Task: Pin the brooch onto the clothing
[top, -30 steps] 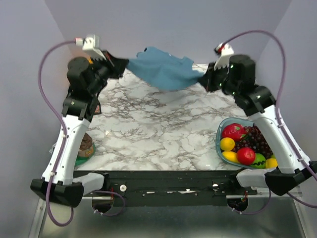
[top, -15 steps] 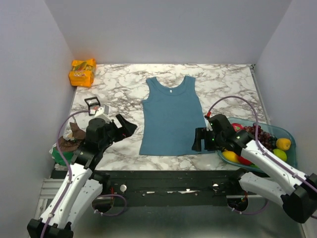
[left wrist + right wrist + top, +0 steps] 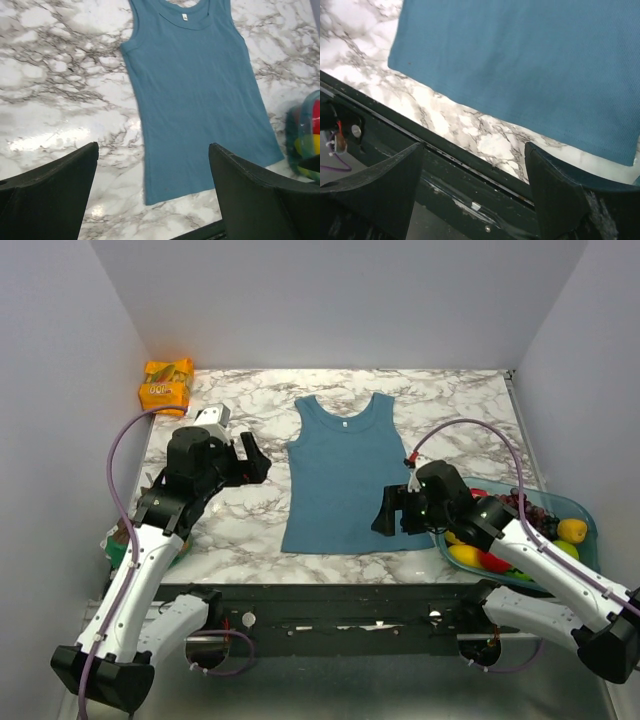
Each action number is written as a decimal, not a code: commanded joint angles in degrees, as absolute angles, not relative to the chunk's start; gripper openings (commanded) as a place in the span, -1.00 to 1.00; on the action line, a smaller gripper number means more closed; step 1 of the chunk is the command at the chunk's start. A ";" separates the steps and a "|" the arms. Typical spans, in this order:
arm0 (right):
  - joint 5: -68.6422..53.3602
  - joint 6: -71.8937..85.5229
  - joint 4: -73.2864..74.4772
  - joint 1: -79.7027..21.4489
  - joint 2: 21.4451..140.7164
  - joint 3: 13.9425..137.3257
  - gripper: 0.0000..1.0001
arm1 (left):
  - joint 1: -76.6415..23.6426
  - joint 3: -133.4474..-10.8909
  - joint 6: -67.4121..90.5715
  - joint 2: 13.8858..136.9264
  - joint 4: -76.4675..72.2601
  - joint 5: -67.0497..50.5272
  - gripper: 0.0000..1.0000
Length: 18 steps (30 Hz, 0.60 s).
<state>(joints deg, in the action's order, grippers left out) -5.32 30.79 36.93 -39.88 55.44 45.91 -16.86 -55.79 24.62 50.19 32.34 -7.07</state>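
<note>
Teal-blue clothing [image 3: 345, 475] spread flat in the middle of the marble tabletop [image 3: 450, 410], scoop neck toward the far wall, small white label [image 3: 342, 423] inside the neckline, straight hem toward the arm bases. Left hand [image 3: 252, 455] just off the clothing's left side, about level with the armhole, apart from the fabric, gaping wide and holding nothing. From the left wrist, two dark fingers [image 3: 55, 190] low in the picture and far apart, with bare marble and the clothing's left edge in the gap, the whole top laid out beyond, and a sliver of the fruit bowl at the right border. Right hand [image 3: 385, 512] near the hem's right corner, close to the tabletop's near edge, likewise spread wide with nothing in its grasp. From the right wrist, dark fingers [image 3: 565, 195] at either side of the view, the hem running slantwise above them, a strip of marble below it, then the black front rail [image 3: 445, 175] with a purple cable [image 3: 335, 167] at the far left. Both hands well above the marble. Orange packet [image 3: 167, 386] in the far left corner, well apart from the clothing. Clear blue-green bowl [image 3: 590, 515] at the right, beside the right forearm, full of red, yellow and green fruit and dark grapes. Brooch not to be made out in any of the views.
</note>
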 commanded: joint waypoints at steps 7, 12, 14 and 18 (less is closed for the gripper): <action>2.81 29.44 37.79 -40.17 47.99 55.19 0.87 | -11.43 -64.68 10.64 61.95 38.75 5.78 0.98; 2.90 27.43 38.15 -40.08 46.84 59.06 0.93 | -7.30 -68.38 8.96 70.21 37.20 7.82 0.98; 2.29 26.72 38.06 -40.08 47.02 60.55 0.93 | -4.85 -68.64 8.35 73.63 35.60 10.45 0.97; 0.71 25.75 37.18 -39.99 46.67 62.14 0.93 | -1.77 -70.13 7.03 80.23 34.11 12.21 0.93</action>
